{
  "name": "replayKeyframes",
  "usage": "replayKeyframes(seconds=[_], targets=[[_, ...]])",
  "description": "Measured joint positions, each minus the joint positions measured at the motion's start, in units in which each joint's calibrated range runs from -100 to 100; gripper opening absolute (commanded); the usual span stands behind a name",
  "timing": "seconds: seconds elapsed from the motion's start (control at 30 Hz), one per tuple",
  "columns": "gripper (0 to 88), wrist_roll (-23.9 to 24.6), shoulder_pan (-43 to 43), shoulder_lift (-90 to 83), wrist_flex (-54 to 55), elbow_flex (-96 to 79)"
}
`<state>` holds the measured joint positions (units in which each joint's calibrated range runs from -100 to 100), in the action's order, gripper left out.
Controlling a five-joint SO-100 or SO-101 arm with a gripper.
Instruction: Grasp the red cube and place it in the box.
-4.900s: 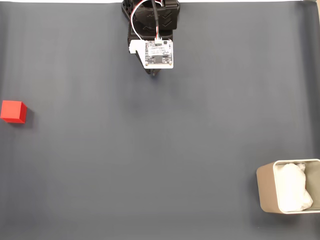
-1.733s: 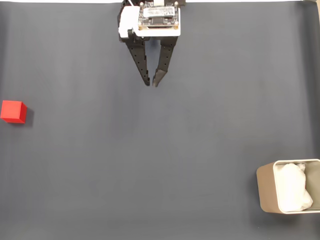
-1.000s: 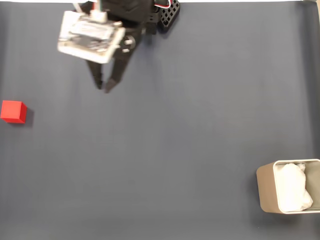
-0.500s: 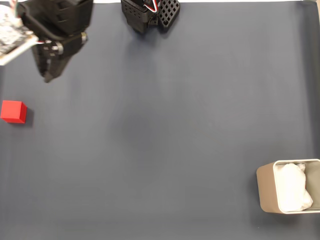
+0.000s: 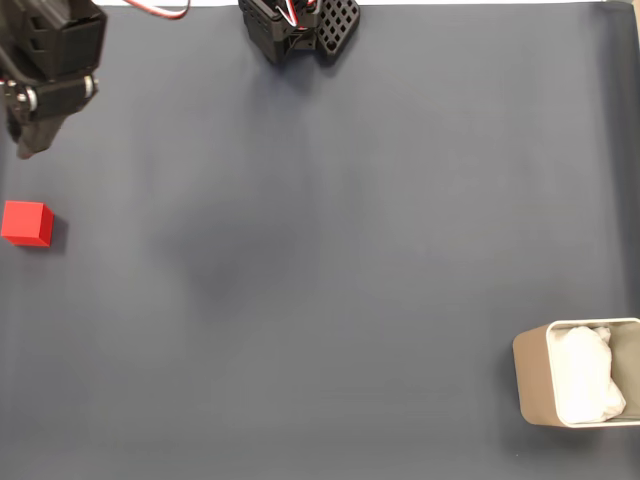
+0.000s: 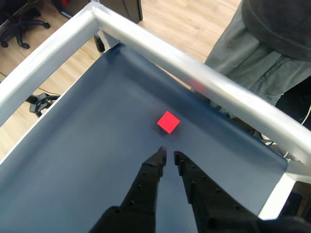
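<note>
Red cube (image 5: 26,222) sat on the dark blue-grey bench (image 5: 320,260) at the far left edge of the fixed view, resting flat with nothing touching it. In the wrist view the red cube (image 6: 168,122) lay near the middle of the bench's far side, just ahead of the finger tips and in line with the gap between them, close to the silver metal rail (image 6: 194,77) that framed the bench.

The gripper (image 5: 28,150) hung at the upper left of the fixed view, above the cube in the picture and apart from it, its black body partly cut off by the frame edge. From that view the state of the fingers could not be told. In the wrist view the gripper (image 6: 168,156) showed its two black fingers (image 6: 146,182) nearly together, with only a narrow gap between the tips and nothing held between them.

The box (image 5: 532,385) stood at the lower right corner of the fixed view, well apart from both cube and gripper, beige-walled with white soft lining (image 5: 585,375) inside. The arm's black base (image 5: 298,28) sat at the top centre of that view.

Beyond the rail in the wrist view, a person's grey trouser leg (image 6: 252,53) and a wooden floor (image 6: 184,19) were visible.
</note>
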<state>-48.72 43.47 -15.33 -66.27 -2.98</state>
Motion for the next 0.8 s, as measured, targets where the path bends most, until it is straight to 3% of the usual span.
replayKeyframes(seconds=[0.8], targets=[[21.6,-5.5,5.8,6.2,29.1,-16.6]])
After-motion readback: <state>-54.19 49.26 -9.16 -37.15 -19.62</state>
